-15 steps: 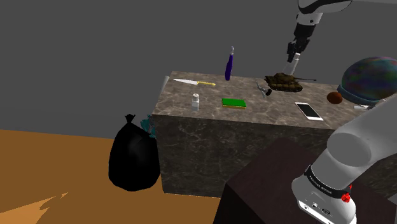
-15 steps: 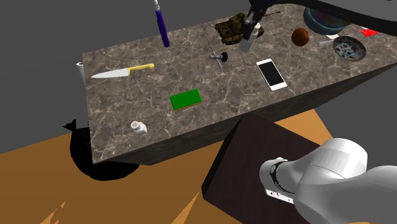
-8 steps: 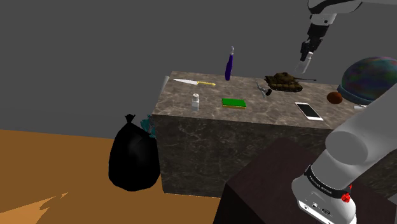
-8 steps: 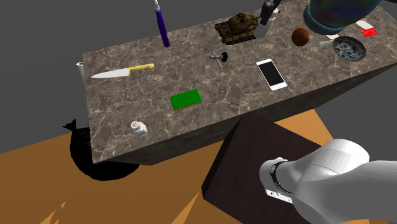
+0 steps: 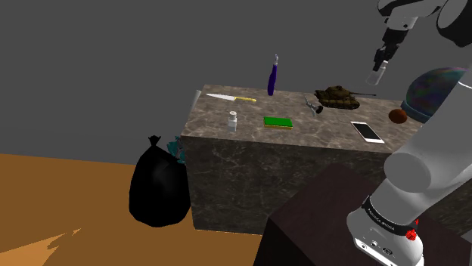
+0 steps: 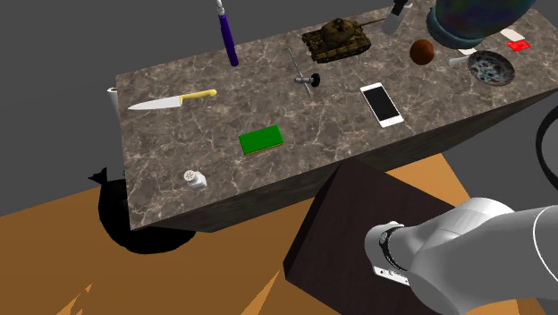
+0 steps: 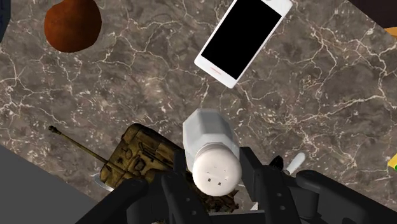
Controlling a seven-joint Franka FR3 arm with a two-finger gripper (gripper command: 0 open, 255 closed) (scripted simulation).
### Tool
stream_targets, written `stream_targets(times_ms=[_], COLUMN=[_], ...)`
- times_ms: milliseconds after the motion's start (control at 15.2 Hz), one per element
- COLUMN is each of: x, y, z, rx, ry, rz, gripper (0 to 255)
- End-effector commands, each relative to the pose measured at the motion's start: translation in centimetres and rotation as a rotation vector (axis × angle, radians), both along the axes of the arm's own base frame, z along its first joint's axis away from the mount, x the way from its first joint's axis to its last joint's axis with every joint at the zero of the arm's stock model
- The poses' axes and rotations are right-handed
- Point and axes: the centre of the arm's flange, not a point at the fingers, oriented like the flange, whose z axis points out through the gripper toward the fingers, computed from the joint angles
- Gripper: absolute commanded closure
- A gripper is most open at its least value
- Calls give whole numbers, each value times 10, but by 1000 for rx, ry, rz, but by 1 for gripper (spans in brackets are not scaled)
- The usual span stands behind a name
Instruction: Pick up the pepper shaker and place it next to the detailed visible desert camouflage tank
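1. The white pepper shaker (image 7: 213,153) hangs in the air over the far right end of the marble worktop (image 5: 321,127), clear of the stone, with its holed cap turned toward the hand.
2. The black fingers (image 7: 261,191) are clamped on the shaker from both sides just behind the cap. They stand only as far apart as its body is wide, and the gripper (image 5: 382,59) carries nothing else.
3. The desert-camouflage tank (image 7: 143,156) sits on the worktop below. In the shoulder view the shaker is higher than the tank and to its right; in the wrist view the shaker overlaps the hull's edge.
4. A white phone (image 7: 242,39) lies screen-up nearer the stand, and a brown ball (image 7: 72,24) rests to the shoulder view's right of the tank, near a large dark globe (image 5: 439,94).
5. Toward the shoulder view's left lie a small metal tool (image 6: 307,76), a green block (image 6: 261,140), a yellow-handled knife (image 6: 170,100) and an upright purple utensil (image 6: 227,34). A second white shaker (image 6: 194,180) stands at the near left edge.
6. A black bag (image 5: 159,185) sits on the floor beside the worktop's left end.
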Motion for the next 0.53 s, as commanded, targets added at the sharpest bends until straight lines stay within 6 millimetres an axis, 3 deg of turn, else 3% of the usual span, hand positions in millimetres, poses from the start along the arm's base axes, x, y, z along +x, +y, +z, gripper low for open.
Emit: stream_targets(times_ms=[0,462], x=[-6,-6], y=[-11,-11], z=[-5,-42], rx=[0,0], ry=[0,0], rz=[3,3], gripper=[255,255])
